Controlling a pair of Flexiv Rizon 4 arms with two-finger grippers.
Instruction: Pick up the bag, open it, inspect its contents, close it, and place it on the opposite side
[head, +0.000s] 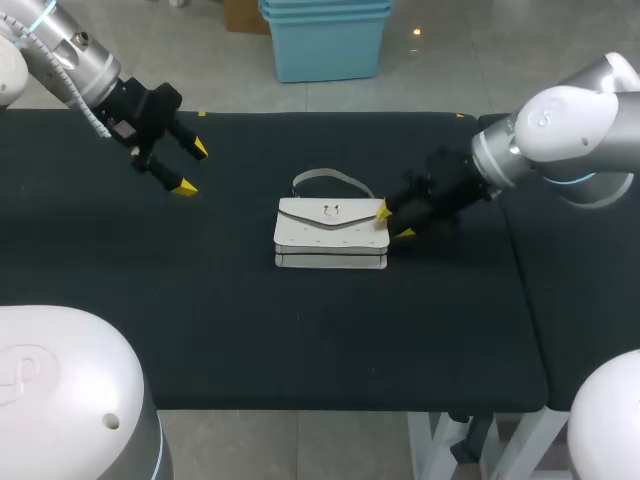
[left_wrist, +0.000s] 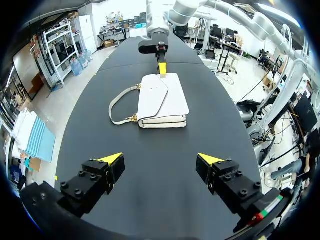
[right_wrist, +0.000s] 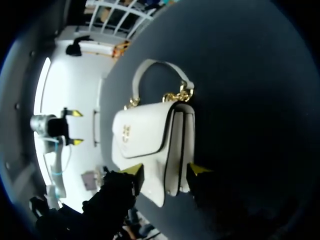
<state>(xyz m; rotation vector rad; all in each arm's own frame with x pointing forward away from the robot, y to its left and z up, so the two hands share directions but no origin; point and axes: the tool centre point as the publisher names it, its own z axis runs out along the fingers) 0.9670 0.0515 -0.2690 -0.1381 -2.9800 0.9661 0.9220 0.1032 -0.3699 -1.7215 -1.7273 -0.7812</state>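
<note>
**Spotter:** Where's your bag (head: 331, 235) right now?

**Caller:** In the middle of the black table (head: 200, 330), lying flat with its flap (head: 330, 214) facing up. It's a white bag. Its strap (head: 330, 179) lies in a loop on the tabletop on the far side of the bag.

**Spotter:** And your left gripper (head: 192, 168)?

**Caller:** It's spread wide and carries nothing. It hangs over the far left part of the table, well apart from the bag. From its own wrist you look straight down the dark tabletop at the bag's left end.

**Spotter:** What about the right gripper (head: 394, 222)?

**Caller:** Your right arm (head: 560, 130) comes in low, and the gripper is right at the bag's right end. The right wrist view shows that end of the bag inside the gripper. You can't tell from here whether it actually has a grip.

**Spotter:** Is there any writing on the bag?

**Caller:** There's a gold clasp (right_wrist: 125, 132) on the flap and gold chain links (right_wrist: 177, 95) where the strap joins. Any lettering is too small to read.
</note>
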